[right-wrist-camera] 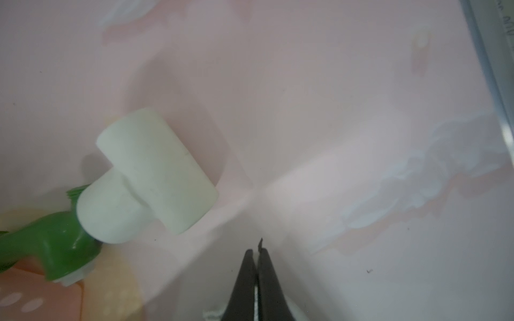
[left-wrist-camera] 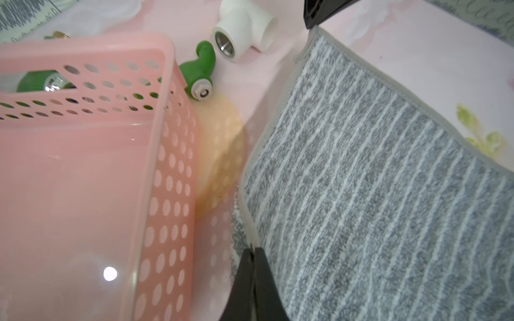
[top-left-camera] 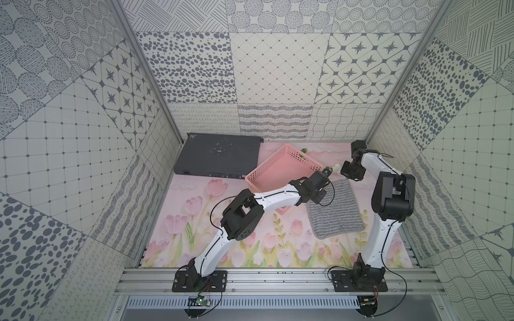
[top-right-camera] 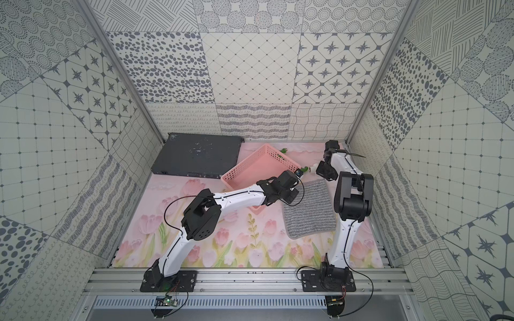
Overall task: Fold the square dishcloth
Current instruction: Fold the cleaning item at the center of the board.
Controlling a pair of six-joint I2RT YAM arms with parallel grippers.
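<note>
The square dishcloth (top-left-camera: 335,215) (top-right-camera: 310,212), grey with thin pale stripes, lies on the tulip mat right of centre in both top views. My left gripper (left-wrist-camera: 253,251) is shut on the hem of the cloth's edge nearest the pink basket, and that edge is lifted and curled. My right gripper (right-wrist-camera: 257,251) is shut too, with pale hem showing between its fingers. In the left wrist view its black tip (left-wrist-camera: 313,19) sits on the dishcloth's (left-wrist-camera: 375,194) far corner. From above, both wrists hide their fingers.
A pink perforated basket (top-left-camera: 266,161) (left-wrist-camera: 83,44) stands just left of the cloth. A white tee pipe fitting (left-wrist-camera: 244,25) (right-wrist-camera: 147,178) and a green fitting (left-wrist-camera: 199,72) (right-wrist-camera: 55,250) lie behind the cloth. A flat black box (top-left-camera: 219,155) fills the back left.
</note>
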